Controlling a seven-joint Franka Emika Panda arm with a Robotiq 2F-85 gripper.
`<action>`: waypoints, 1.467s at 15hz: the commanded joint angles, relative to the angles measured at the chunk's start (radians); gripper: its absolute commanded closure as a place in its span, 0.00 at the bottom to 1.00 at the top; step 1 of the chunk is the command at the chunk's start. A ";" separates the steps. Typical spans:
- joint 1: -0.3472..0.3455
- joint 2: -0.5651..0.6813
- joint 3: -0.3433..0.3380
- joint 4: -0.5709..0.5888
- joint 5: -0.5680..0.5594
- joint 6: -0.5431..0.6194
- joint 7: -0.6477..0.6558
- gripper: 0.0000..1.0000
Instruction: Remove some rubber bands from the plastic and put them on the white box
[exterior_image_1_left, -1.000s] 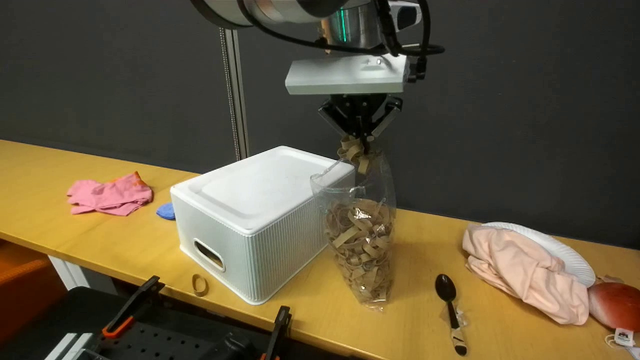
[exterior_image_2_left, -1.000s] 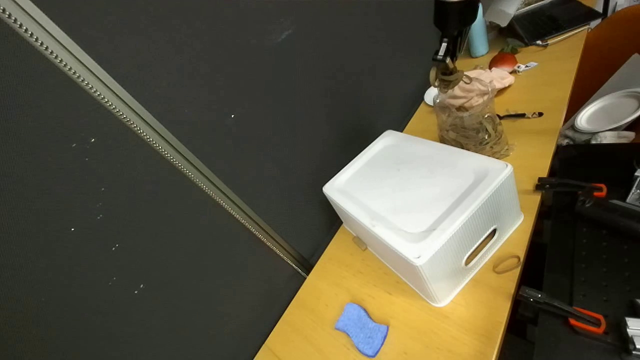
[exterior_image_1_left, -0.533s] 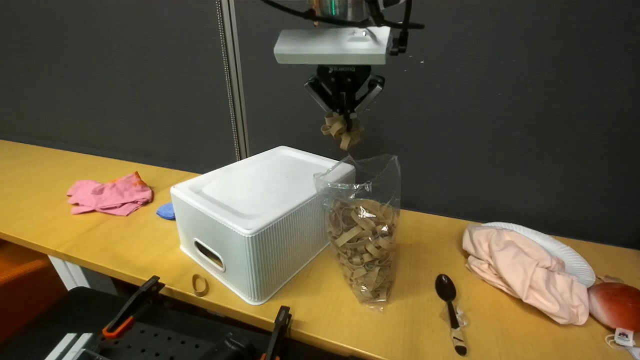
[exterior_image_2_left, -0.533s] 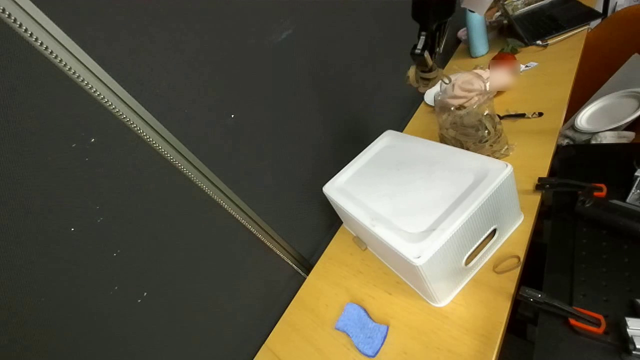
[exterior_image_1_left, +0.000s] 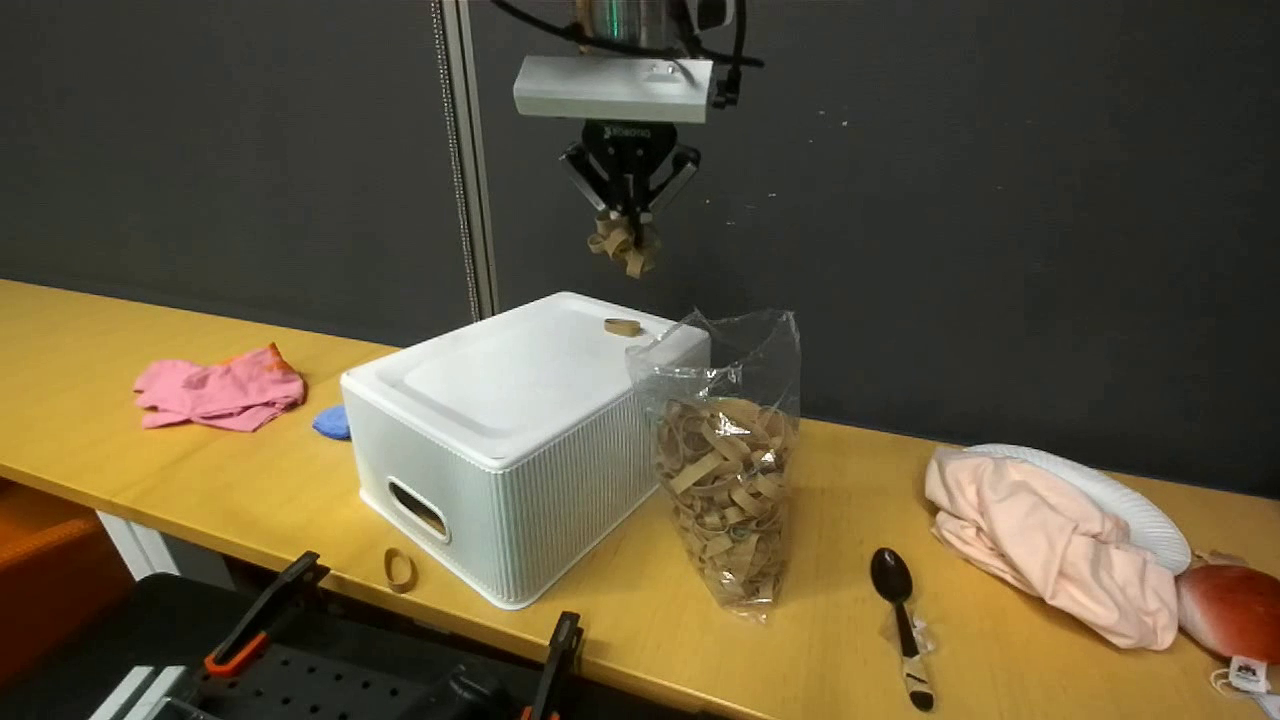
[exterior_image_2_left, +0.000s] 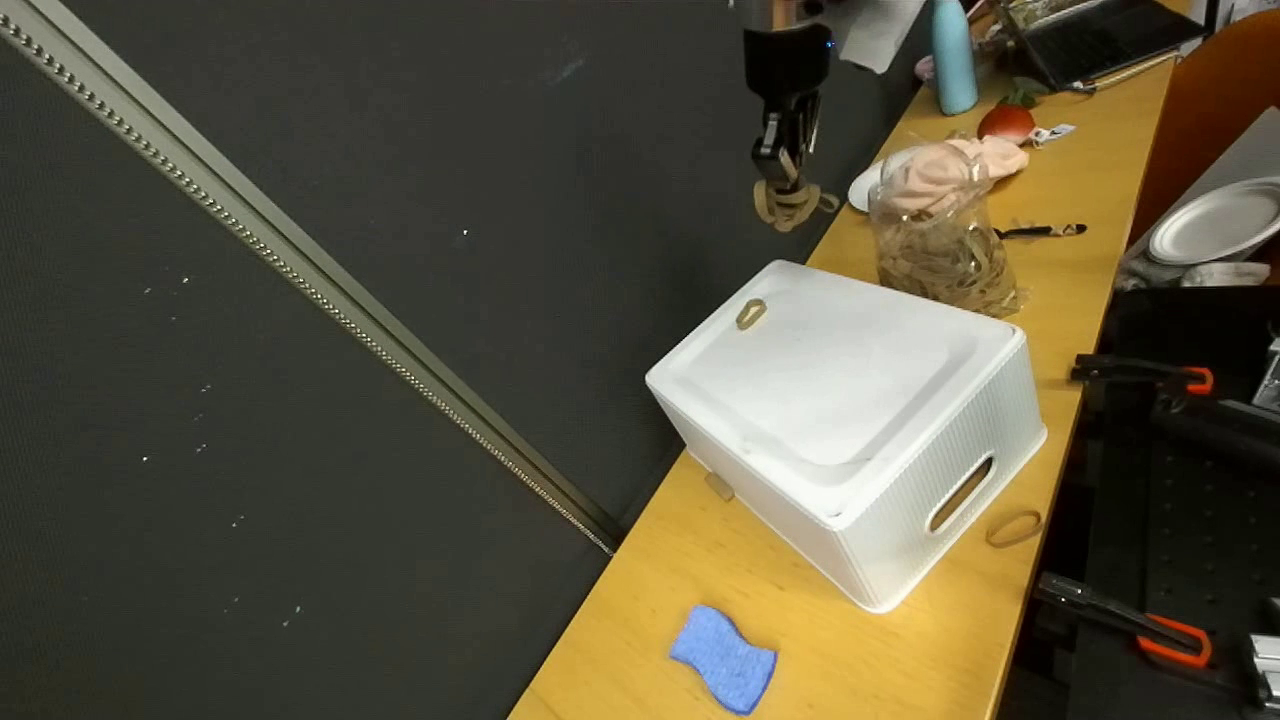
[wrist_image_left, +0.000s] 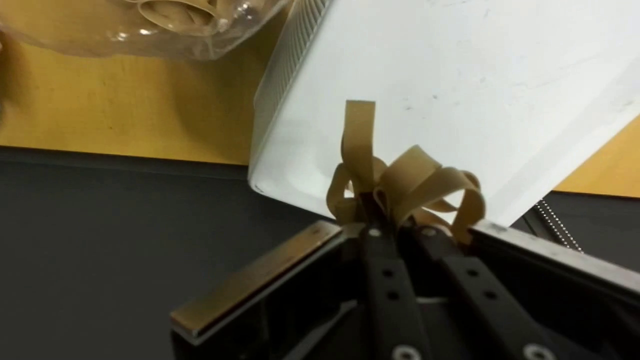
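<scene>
The robot's gripper (exterior_image_1_left: 630, 220) has its fingers (wrist_image_left: 382, 250) squeezed close together on a bunch of tan rubber bands (wrist_image_left: 410, 172). The bunch hangs in the air, higher than the white box (exterior_image_1_left: 490, 370), near the box's end by the dark wall (exterior_image_1_left: 950, 250). In the wrist view, the loops poke out past the fingers. 1 loose rubber band (exterior_image_1_left: 622, 327) lies on the box's flat top, and it shows in both exterior views. A clear plastic bag (exterior_image_1_left: 755, 345) stands upright on the yellow table (exterior_image_1_left: 840, 560), just beside the box, with lots more rubber bands (exterior_image_1_left: 730, 480) inside. Another rubber band (exterior_image_1_left: 400, 586) lies on the table, near the side of the box with the long hole. In an exterior view, a blue sponge (exterior_image_2_left: 725, 660) lies apart from the box. A black spoon (exterior_image_1_left: 904, 622) lies near the bag. Past the spoon, a peach cloth (exterior_image_1_left: 1050, 540) lies partly over a white plate (exterior_image_1_left: 1140, 512).
</scene>
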 joint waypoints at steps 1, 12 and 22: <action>-0.003 0.079 0.047 0.081 0.042 -0.050 -0.043 0.98; -0.009 0.136 0.128 0.078 0.041 -0.125 -0.060 0.98; -0.021 0.215 0.144 0.076 0.027 -0.094 -0.075 0.68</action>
